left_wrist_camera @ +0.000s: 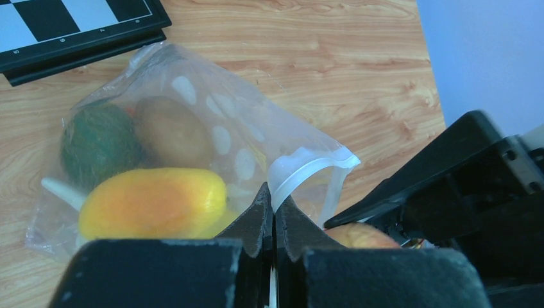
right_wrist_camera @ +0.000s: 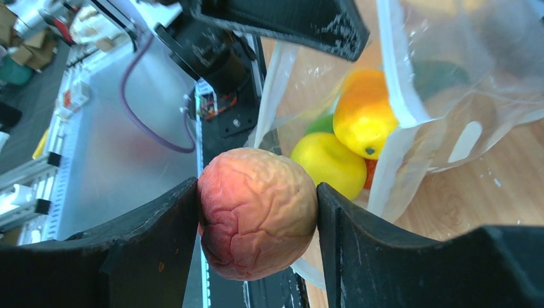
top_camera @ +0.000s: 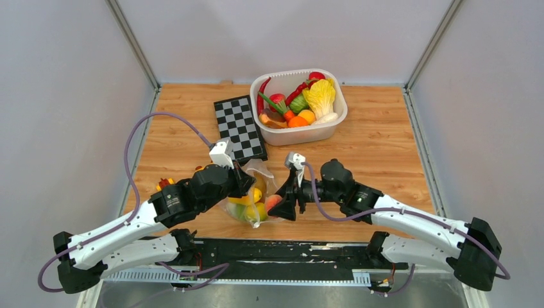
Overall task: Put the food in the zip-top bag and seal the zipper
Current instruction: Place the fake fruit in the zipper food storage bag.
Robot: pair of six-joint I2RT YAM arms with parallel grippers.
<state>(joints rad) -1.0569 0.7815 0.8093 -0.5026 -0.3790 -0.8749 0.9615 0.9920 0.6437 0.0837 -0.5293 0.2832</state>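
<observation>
Left claw (left_wrist_camera: 274,221), pinched together on the zipper (left_wrist_camera: 301,170), holds the mouth of the zip-top bag (left_wrist_camera: 212,122) facing the right claw (top_camera: 287,204), which clamps a pinkish fruit (right_wrist_camera: 256,212) just at that opening

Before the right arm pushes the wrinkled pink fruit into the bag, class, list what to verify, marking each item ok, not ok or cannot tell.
1. Right gripper clamps the wrinkled fruit on both sides: ok.
2. Left gripper shut on the zip-top bag rim, holding it up: ok.
3. Bag mouth gapes toward the fruit: ok.
4. Room inside beside the yellow food: cannot tell.
5. Zipper sealed: not ok, open.
6. White tub emptied of food: not ok.
</observation>
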